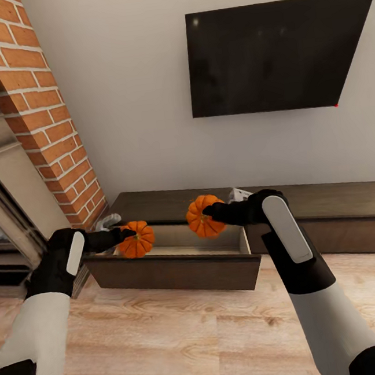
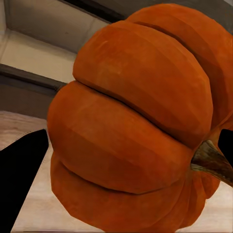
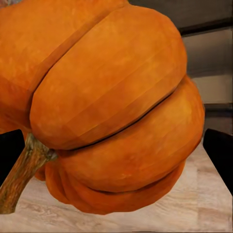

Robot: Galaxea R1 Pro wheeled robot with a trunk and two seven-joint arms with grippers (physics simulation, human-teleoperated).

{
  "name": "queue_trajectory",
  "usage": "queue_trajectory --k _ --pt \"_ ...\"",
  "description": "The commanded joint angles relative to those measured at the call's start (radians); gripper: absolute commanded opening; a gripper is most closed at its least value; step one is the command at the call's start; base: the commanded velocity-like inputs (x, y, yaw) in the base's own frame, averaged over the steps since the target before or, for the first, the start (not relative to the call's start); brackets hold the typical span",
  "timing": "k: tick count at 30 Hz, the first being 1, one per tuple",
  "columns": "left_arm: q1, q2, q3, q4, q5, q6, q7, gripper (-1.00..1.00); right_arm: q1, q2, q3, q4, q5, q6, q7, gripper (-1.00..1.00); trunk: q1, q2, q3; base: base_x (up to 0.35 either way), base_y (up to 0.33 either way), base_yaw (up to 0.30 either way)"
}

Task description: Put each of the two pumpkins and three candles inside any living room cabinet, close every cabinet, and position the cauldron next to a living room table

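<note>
A beige wall (image 1: 131, 100) is seen at the back, with a dark flat screen (image 1: 277, 55) mounted on it; no brand or writing can be read on the screen, only a small red dot at its lower right corner. A brick column (image 1: 45, 110) stands at the left, beside a pale fireplace surround (image 1: 7, 190). Below lies the light wood plank floor (image 1: 187, 339).

Along the wall the long, low dark-brown cabinet (image 1: 331, 218) is placed. One drawer (image 1: 179, 267) at its left part is pulled out, and its pale inside is shown. Something small and white is seen behind each gripper — it cannot be told what it is.

The left gripper (image 1: 126, 234) is clenched on the left pumpkin (image 1: 136, 240), which is held over the left end of the open drawer. The right gripper (image 1: 205, 211) is clenched on the right pumpkin (image 1: 204, 216), held a little higher over the middle of the drawer. The two pumpkins are near each other but apart.

In the left wrist view the left pumpkin (image 2: 131, 126) is seen tilted, its brownish stem (image 2: 211, 162) pointing sideways, not up. In the right wrist view the right pumpkin (image 3: 111, 107) is also tilted — its stem (image 3: 22, 177) points sideways and slightly down.
</note>
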Motion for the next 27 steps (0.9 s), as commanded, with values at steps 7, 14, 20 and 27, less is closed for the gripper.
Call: queue_trajectory --k 7,14,20,27 --pt "-0.006 -0.049 -0.005 0.006 0.002 -0.001 0.074 -1.00 0.020 0.010 0.007 0.025 -0.014 -0.012 -0.041 -1.00 0.000 0.000 0.000 0.007 0.000 0.000" --pt "-0.006 -0.052 -0.003 -0.004 0.003 -0.002 0.074 -1.00 0.020 0.010 0.006 0.086 -0.021 -0.034 -0.069 -1.00 0.000 0.000 0.000 0.125 0.017 0.000" --pt "-0.006 -0.056 -0.003 -0.013 0.006 -0.002 0.073 -1.00 0.019 0.010 0.004 0.093 -0.024 -0.039 -0.073 -1.00 0.000 0.000 0.000 0.092 0.001 0.000" --pt "-0.006 -0.058 -0.004 -0.022 0.008 -0.001 0.072 -1.00 0.019 0.010 0.001 0.095 -0.027 -0.039 -0.073 -1.00 0.000 0.000 0.000 0.166 0.000 0.000"
